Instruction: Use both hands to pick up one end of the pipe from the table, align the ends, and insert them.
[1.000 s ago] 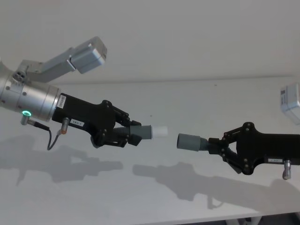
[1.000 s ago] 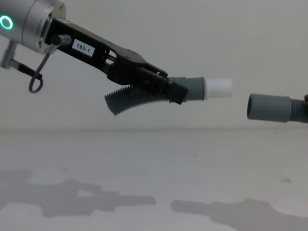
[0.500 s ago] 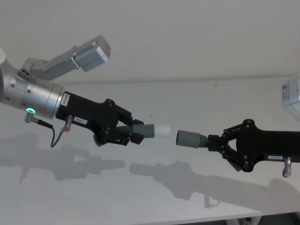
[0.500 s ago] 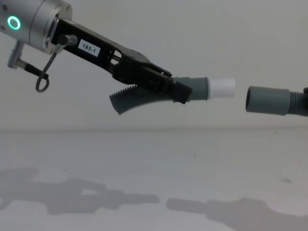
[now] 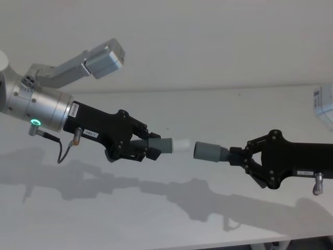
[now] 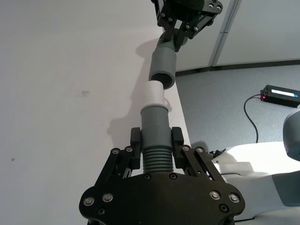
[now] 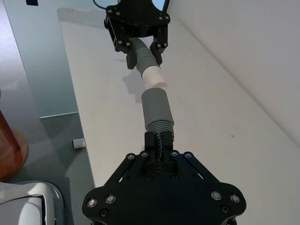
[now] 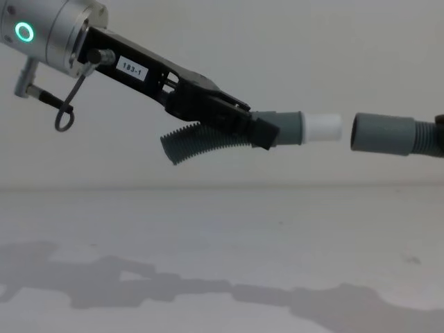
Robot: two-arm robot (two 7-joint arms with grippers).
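Note:
Both pieces of the pipe hang in the air above the table (image 5: 234, 109). My left gripper (image 5: 148, 148) is shut on the corrugated neck of one piece (image 8: 201, 142), whose grey cuff ends in a white spigot tip (image 5: 180, 145). My right gripper (image 5: 237, 156) is shut on the other piece just behind its hollow grey socket cuff (image 5: 207, 151). The two ends face each other nearly in line, with a narrow gap between the spigot (image 8: 322, 127) and the socket (image 8: 381, 134). From the left wrist, the spigot (image 6: 153, 95) sits just short of the socket mouth (image 6: 163, 65).
The pale camera housing of my right arm hangs in the air at the head view's right edge. The table's near edge (image 5: 250, 242) runs below the arms, whose shadows fall on the surface. Floor and a cable with a black device (image 6: 281, 93) lie beyond the table's edge.
The gap between the white spigot and the socket has shrunk: the left gripper has shifted right and slightly up, and the right gripper has moved left toward it.

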